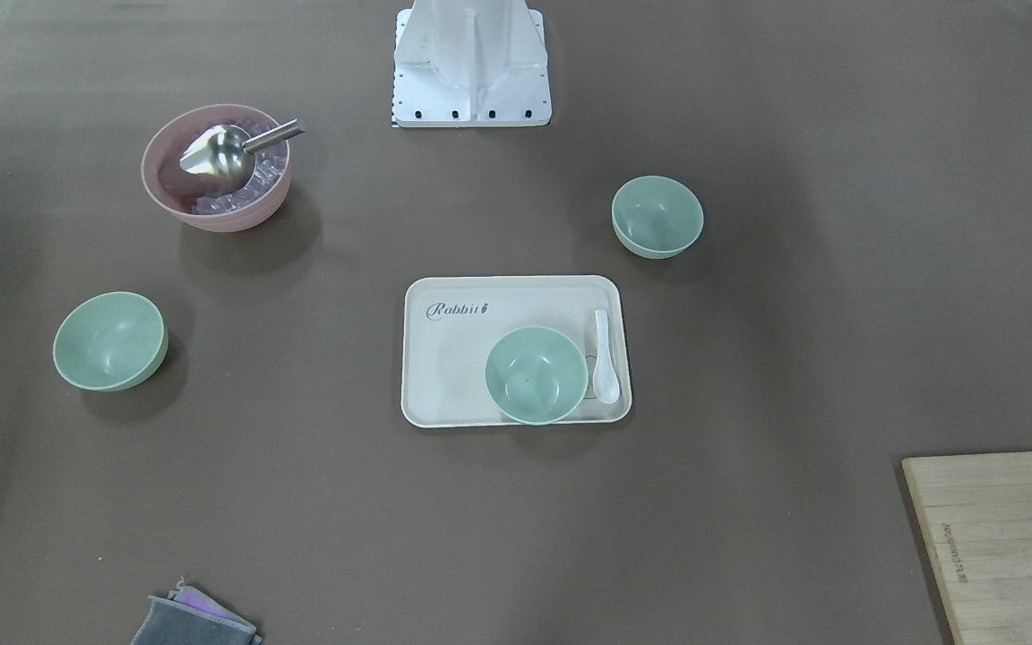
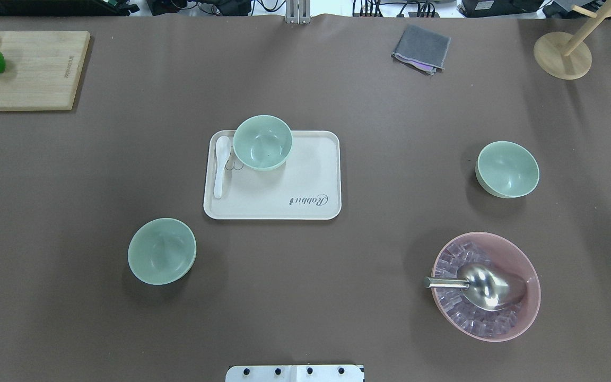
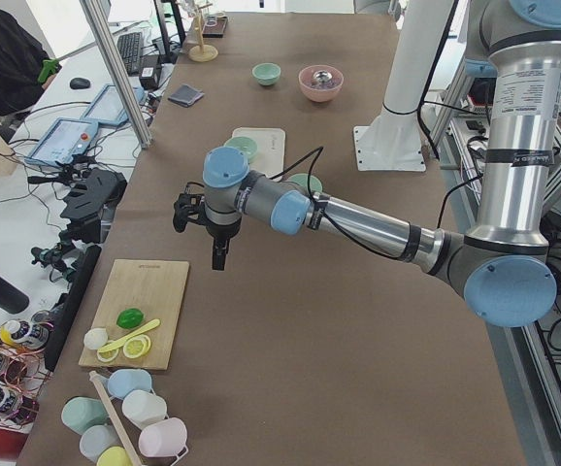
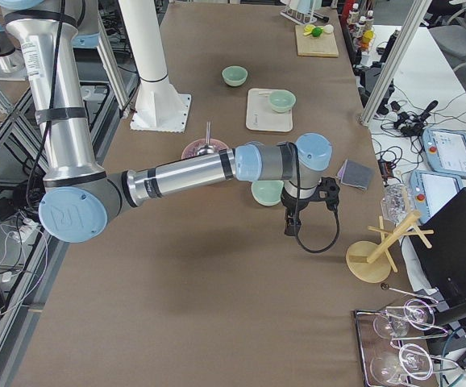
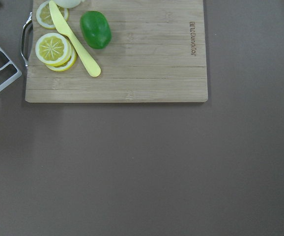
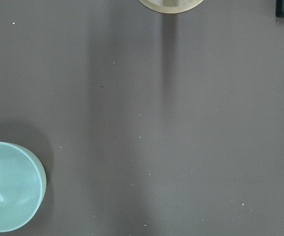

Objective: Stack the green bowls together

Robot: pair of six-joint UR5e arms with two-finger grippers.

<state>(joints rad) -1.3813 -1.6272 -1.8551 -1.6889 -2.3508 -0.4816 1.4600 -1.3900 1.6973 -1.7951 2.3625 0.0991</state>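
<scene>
Three pale green bowls stand apart and upright. One green bowl (image 2: 262,142) sits on the far corner of the cream tray (image 2: 263,196). A second green bowl (image 2: 162,251) stands on the table at the left. A third green bowl (image 2: 507,169) stands at the right and also shows in the right wrist view (image 6: 9,189). My left gripper (image 3: 218,254) hangs above the table near the cutting board. My right gripper (image 4: 291,227) hangs just beyond the right bowl (image 4: 267,192). Neither shows in the overhead view, so I cannot tell whether they are open or shut.
A pink bowl (image 2: 528,297) with ice and a metal scoop (image 2: 488,286) stands front right. A white spoon (image 2: 221,167) lies on the tray. A cutting board (image 2: 29,69) with lemon and green pepper is far left; a grey cloth (image 2: 421,48) and a wooden stand (image 2: 563,55) are at the back.
</scene>
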